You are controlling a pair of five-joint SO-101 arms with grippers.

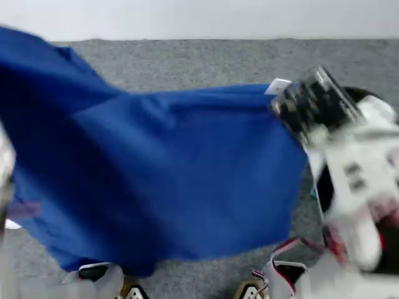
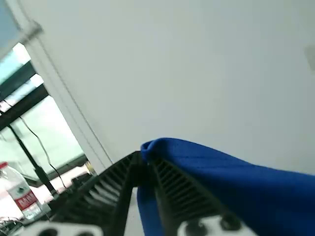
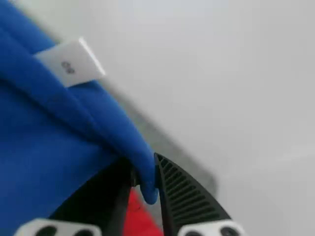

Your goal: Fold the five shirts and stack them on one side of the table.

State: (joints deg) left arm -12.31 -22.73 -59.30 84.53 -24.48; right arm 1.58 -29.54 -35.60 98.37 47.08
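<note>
A blue shirt hangs spread in the air above the grey table, held up at both ends. My right gripper is shut on a fold of its edge, near a white label; in the high view this arm stands at the right with the label beside it. My left gripper is shut on another edge of the blue shirt, pointing up toward a white wall. The shirt hides most of the table under it.
The grey table surface shows beyond the shirt at the back and along the front edge. The bases of my arms show below the table's front. A window and a water bottle lie off to the side in the left wrist view.
</note>
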